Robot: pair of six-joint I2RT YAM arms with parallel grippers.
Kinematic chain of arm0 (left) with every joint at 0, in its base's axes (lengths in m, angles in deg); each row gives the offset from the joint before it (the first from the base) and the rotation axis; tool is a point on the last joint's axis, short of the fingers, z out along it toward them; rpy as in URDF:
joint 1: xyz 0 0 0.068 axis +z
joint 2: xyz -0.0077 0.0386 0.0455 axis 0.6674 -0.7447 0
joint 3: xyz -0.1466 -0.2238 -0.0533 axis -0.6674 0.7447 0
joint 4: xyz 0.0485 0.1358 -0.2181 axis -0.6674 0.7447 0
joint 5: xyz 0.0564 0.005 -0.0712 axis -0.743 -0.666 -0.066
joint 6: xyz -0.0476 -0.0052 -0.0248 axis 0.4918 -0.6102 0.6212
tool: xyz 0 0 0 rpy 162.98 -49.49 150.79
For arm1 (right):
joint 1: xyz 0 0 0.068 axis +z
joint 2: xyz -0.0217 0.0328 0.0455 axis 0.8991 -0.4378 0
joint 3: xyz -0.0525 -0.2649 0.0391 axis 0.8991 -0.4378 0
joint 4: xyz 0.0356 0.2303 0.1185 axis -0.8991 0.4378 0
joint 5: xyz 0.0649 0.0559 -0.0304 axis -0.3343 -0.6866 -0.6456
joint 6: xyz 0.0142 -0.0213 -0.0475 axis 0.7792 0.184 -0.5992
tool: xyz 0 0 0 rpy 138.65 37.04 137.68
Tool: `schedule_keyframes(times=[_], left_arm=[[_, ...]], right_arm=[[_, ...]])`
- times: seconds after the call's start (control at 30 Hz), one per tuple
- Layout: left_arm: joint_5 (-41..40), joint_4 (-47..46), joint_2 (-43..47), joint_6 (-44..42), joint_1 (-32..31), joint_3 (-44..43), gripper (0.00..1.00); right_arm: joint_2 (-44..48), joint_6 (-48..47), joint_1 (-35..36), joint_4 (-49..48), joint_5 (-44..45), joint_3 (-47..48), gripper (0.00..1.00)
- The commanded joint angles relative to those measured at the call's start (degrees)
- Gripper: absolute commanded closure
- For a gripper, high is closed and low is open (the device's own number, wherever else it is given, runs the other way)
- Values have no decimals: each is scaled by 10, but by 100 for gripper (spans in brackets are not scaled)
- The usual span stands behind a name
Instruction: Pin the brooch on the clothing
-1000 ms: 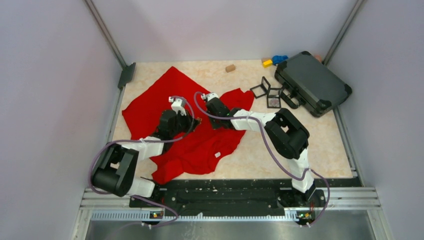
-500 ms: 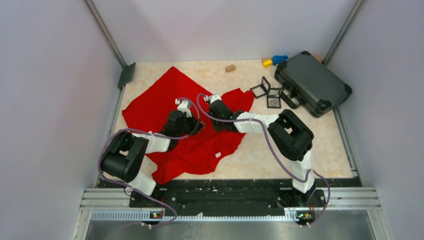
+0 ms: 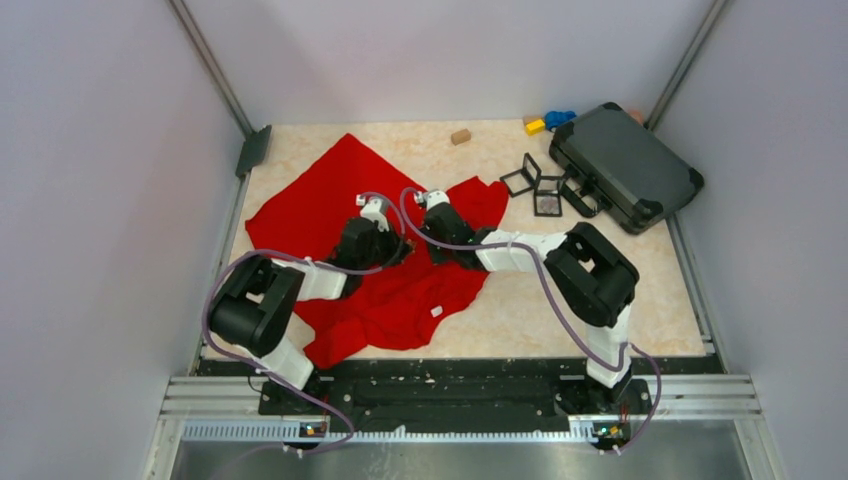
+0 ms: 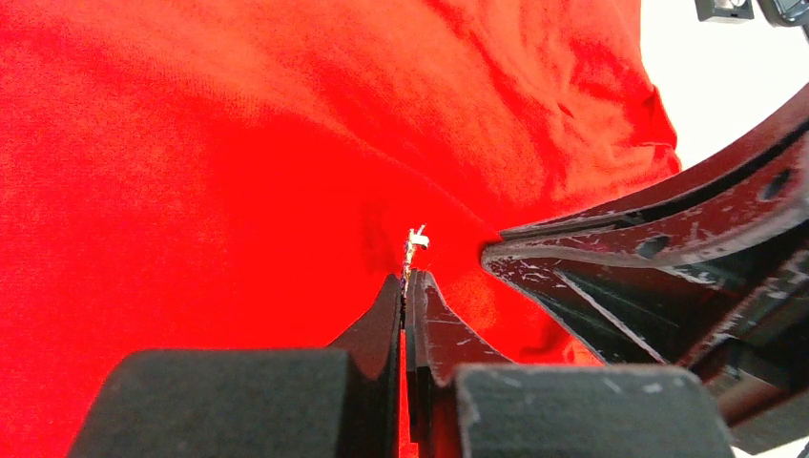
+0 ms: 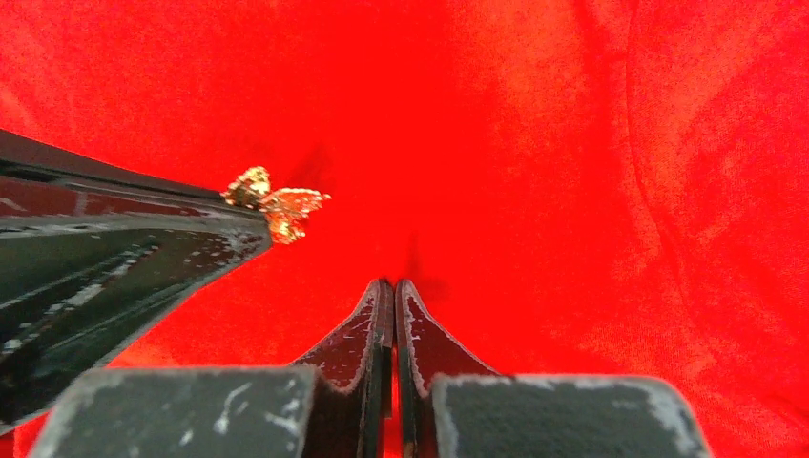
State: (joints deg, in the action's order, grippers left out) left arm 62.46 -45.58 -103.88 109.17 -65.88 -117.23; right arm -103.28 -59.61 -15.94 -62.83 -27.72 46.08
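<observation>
The clothing (image 3: 310,210) is a large red garment spread over the left half of the table, with a small white tag (image 3: 436,310). My left gripper (image 3: 398,250) lies low over its middle, shut on the gold brooch (image 5: 277,202). The brooch's thin metal pin (image 4: 414,243) sticks out past the fingertips against the fabric. My right gripper (image 3: 442,248) is close beside it on the right, tips a short way apart from the brooch. In the right wrist view the right gripper (image 5: 392,284) is shut, empty, just above the clothing (image 5: 572,143). The right fingers (image 4: 658,277) show in the left wrist view.
A black case (image 3: 625,165) lies at the back right, with black wire frames (image 3: 540,185) beside it. Yellow (image 3: 536,127) and blue (image 3: 560,118) blocks and a brown block (image 3: 460,136) sit along the back edge. A black bracket (image 3: 253,150) is at the back left corner.
My left gripper has moved right and slightly back with the brooch, closing in on the right gripper. The right gripper has shifted slightly right over the garment.
</observation>
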Motion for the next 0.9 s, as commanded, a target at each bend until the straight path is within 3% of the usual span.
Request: schedule_keyframes(times=[0.0,0.87], left_arm=[[-9,-10,-14,2,-11,-27,100],[-69,90,-41,-34,-44,-84,100]], right_arm=[[47,13,-4,-46,0,-11,100],[81,-6,-2,-113,-40,-56,100]])
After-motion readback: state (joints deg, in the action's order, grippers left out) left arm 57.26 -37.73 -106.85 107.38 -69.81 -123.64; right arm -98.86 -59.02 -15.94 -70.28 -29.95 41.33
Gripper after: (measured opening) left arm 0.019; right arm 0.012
